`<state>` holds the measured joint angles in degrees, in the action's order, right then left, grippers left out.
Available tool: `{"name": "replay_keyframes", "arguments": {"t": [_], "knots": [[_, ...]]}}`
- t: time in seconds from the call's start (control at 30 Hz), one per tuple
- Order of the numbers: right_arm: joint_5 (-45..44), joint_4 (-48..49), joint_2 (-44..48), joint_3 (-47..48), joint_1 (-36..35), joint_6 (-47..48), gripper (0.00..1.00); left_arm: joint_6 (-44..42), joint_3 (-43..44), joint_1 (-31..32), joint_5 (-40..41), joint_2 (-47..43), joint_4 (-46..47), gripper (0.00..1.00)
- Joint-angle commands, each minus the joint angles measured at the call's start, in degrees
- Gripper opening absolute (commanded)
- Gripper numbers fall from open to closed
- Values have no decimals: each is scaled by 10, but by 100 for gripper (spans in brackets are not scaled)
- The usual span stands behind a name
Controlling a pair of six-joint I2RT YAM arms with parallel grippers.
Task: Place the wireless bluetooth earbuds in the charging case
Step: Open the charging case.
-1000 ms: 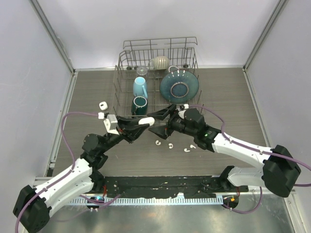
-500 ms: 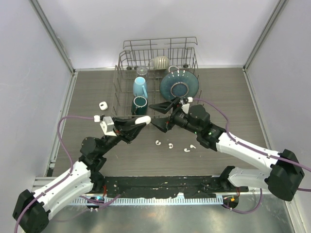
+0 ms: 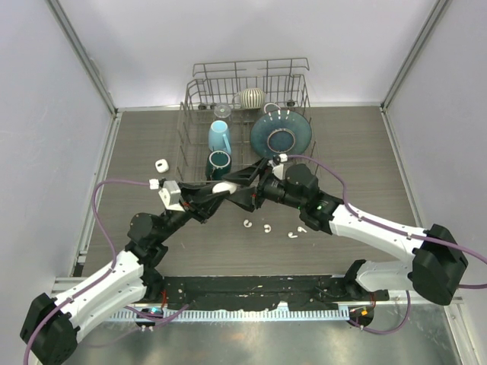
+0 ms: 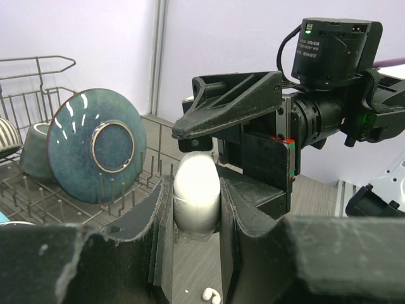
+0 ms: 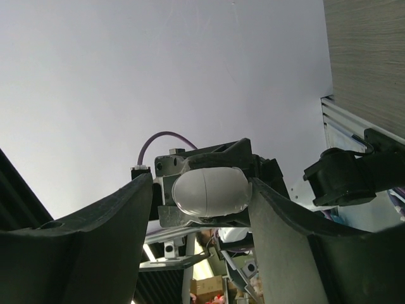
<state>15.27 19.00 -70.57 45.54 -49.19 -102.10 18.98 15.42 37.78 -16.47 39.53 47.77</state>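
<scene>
The white egg-shaped charging case point(image 3: 223, 187) is closed and held above the table, with my left gripper point(image 3: 227, 190) shut on its lower half point(image 4: 197, 202). My right gripper point(image 3: 233, 189) faces it from the right, open, its jaws straddling the case's upper end point(image 5: 212, 190). One finger point(image 5: 278, 234) sits against the case and the other stands off with a gap. Several tiny white earbuds point(image 3: 248, 223) point(image 3: 268, 227) point(image 3: 294, 235) lie loose on the table below the right arm. The left wrist view shows one earbud point(image 4: 212, 295) beneath the case.
A wire dish rack point(image 3: 186, 114) stands just behind the grippers, holding a blue plate point(image 3: 281, 134), a light blue cup point(image 3: 219, 137), a dark teal cup point(image 3: 219, 163) and a striped bowl point(image 3: 251, 97). A small white rounded-square piece point(image 3: 161, 165) lies left of the rack.
The right gripper drew back from the case, then came in again around its end with narrower jaws. The left gripper kept hold of the case and shifted only slightly.
</scene>
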Motion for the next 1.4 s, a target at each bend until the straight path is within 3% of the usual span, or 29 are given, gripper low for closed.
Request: {"name": "replay_keyframes", "arguments": {"t": [0.0, 0.2, 0.33, 0.43, 0.57, 0.73, 0.87, 0.97, 1.03, 1.37], "knots": [[20, 54, -10, 24, -5, -5, 65, -11, 22, 1, 13, -2, 39, 0], [21, 71, -17, 22, -7, -12, 48, -9, 25, 0, 6, 2, 39, 0], [19, 103, -16, 9, -7, -20, 11, -1, 25, 1, 8, 1, 35, 1], [11, 105, -12, 3, -8, -18, 1, 15, 24, 1, 27, -2, 29, 16], [-9, 116, -3, -9, -7, -21, 1, 25, 25, 0, 34, -5, 21, 38], [-11, 121, -4, -9, -7, -22, 1, 26, 26, 1, 29, -5, 8, 45], [-10, 124, -5, -10, -7, -24, 1, 26, 29, 1, 24, -7, 2, 46], [-9, 123, -5, -10, -6, -24, 1, 19, 29, 1, 25, -9, 0, 35], [-9, 120, -5, -10, -7, -24, 1, 17, 29, 1, 28, -11, 1, 33], [-9, 103, 1, -13, -7, -21, 1, 11, 42, 1, 25, -9, 5, 47]]}}
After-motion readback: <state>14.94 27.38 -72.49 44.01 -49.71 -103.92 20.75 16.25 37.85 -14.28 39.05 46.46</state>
